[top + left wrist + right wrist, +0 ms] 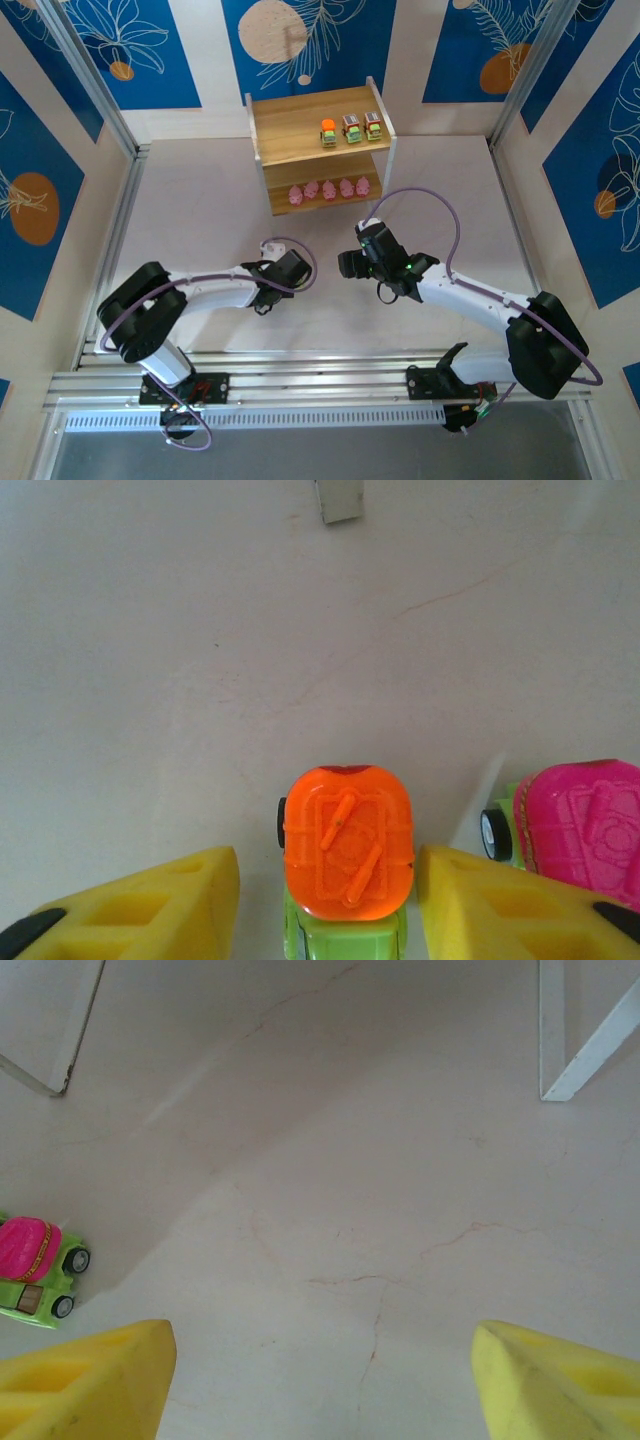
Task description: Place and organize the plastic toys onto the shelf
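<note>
Pale cracked tabletop (400, 1210), blue leaf-patterned wall panels (95, 45) behind the shelf (290, 125)

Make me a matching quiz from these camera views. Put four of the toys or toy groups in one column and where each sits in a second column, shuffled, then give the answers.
Things
1. five pink figures
2. row of three cars
3. orange-topped car in the left wrist view
4. magenta-topped car

Places
A. between the fingers of the left gripper
B. lower tier of the shelf
C. on the table, outside any fingers
D. top tier of the shelf

Pairs: 1-B, 2-D, 3-A, 4-C
</note>
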`<state>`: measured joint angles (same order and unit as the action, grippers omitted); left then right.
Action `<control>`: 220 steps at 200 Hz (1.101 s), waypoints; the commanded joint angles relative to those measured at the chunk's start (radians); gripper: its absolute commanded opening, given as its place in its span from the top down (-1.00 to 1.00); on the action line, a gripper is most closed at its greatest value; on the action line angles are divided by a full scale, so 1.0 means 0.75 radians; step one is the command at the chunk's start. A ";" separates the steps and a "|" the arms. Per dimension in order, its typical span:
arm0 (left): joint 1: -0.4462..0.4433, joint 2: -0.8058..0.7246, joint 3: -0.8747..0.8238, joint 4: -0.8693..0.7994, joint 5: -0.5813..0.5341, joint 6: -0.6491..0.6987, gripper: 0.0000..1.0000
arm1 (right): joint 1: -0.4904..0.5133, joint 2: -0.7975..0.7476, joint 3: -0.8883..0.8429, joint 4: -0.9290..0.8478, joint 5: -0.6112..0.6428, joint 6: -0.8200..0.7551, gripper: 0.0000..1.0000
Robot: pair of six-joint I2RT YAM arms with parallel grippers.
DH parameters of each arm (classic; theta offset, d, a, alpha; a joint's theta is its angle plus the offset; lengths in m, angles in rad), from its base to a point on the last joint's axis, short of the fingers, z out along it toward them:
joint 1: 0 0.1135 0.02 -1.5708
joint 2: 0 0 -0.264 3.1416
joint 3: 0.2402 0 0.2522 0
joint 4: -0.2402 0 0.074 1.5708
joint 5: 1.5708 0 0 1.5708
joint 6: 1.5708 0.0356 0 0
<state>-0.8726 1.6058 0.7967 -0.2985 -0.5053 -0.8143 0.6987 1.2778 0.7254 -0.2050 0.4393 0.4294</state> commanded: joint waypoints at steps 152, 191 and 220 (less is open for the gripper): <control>0.016 0.006 -0.045 0.025 0.021 -0.009 0.10 | -0.009 0.014 0.023 -0.005 -0.038 0.002 -0.51; 0.016 0.015 -0.049 0.032 0.020 0.027 0.12 | -0.010 0.016 0.024 -0.005 -0.038 0.002 -0.51; 0.016 0.018 -0.036 0.031 0.012 0.071 0.17 | -0.011 0.015 0.026 -0.007 -0.038 0.002 -0.51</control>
<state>-0.8700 1.6077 0.7704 -0.2760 -0.4980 -0.7975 0.6968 1.2812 0.7258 -0.2054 0.4286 0.4294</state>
